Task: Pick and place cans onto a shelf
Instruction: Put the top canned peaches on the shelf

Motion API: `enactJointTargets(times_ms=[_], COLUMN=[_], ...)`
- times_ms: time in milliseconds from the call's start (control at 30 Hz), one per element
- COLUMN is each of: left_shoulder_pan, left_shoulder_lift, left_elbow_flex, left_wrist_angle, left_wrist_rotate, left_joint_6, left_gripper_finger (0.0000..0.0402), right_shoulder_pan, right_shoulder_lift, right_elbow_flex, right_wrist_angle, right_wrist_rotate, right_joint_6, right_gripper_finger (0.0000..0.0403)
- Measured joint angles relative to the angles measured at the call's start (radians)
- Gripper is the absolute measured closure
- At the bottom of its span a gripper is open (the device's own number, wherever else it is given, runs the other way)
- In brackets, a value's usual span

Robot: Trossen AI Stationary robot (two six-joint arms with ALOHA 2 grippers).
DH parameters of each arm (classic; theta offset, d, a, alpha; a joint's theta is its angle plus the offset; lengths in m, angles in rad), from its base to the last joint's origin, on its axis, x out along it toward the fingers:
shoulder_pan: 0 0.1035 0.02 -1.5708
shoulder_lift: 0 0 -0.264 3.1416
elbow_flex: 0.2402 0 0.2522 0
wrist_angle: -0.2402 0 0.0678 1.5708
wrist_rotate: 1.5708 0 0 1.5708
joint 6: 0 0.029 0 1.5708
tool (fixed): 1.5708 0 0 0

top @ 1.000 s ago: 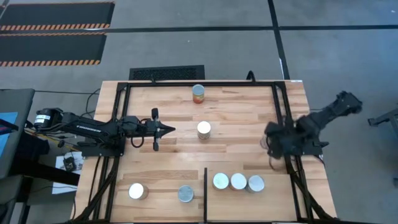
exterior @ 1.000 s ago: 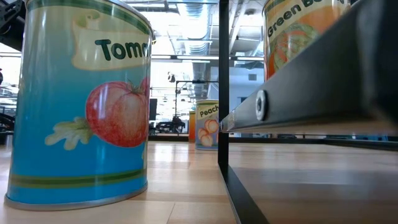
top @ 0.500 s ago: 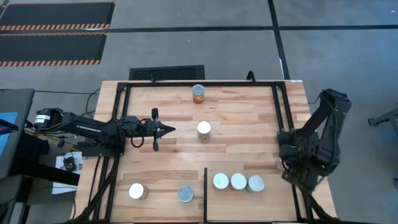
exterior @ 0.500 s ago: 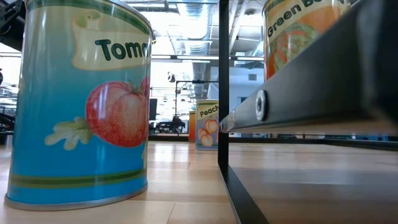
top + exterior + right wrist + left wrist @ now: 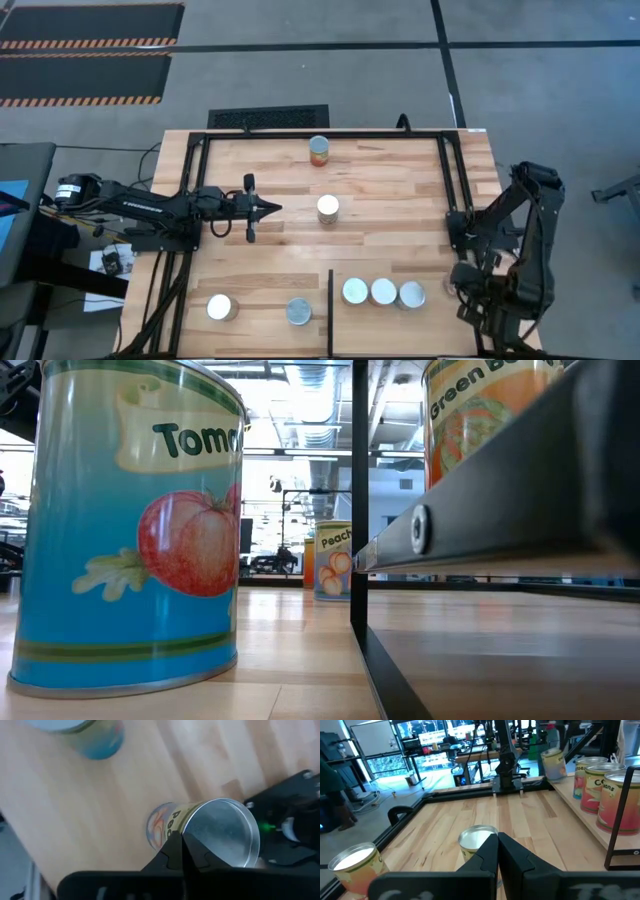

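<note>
Three cans [image 5: 384,292] stand in a row on the shelf [image 5: 380,325], the near-right section of wood right of the black divider bar [image 5: 330,300]. Two more cans [image 5: 220,307] stand left of the bar, and two others [image 5: 328,208] stand in the middle and at the far side. My right gripper [image 5: 182,851] is above the table's right edge, beside the shelf's row, shut on a peach-labelled can [image 5: 220,832]. My left gripper [image 5: 497,851] is shut and level at the left, pointing at the middle can [image 5: 477,839]. My right gripper pinches the can's top rim [image 5: 186,836] between its two fingers, coming from above and pointing steeply down. The can is lifted clear of the wood and hangs tilted below the fingers, its silver top turned up toward the wrist.
Black frame tubing [image 5: 455,180] runs round the table and along its right side under my right arm. In the low view a blue tomato can [image 5: 130,530] fills the left and the black frame [image 5: 360,510] stands just right of it.
My right gripper has swung along the table's right side toward the near edge, carrying the can with it, clear of the wood, and now stands beside the shelf's row of cans. Its fingers have stayed shut.
</note>
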Motion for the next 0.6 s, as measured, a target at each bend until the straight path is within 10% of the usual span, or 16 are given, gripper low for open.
enactJointTargets(times_ms=[600], left_shoulder_pan=[0.0], left_shoulder_lift=[0.0], left_elbow_flex=[0.0], left_wrist_angle=[0.003], left_wrist_rotate=[-0.001], left_joint_6=[0.003], left_gripper_finger=[0.0401], right_shoulder_pan=[-0.041], right_shoulder_lift=[0.07], right_elbow_flex=[0.002], right_wrist_angle=[0.208], right_wrist_rotate=[0.046], right_joint_6=[-0.075], right_gripper_finger=[0.0399])
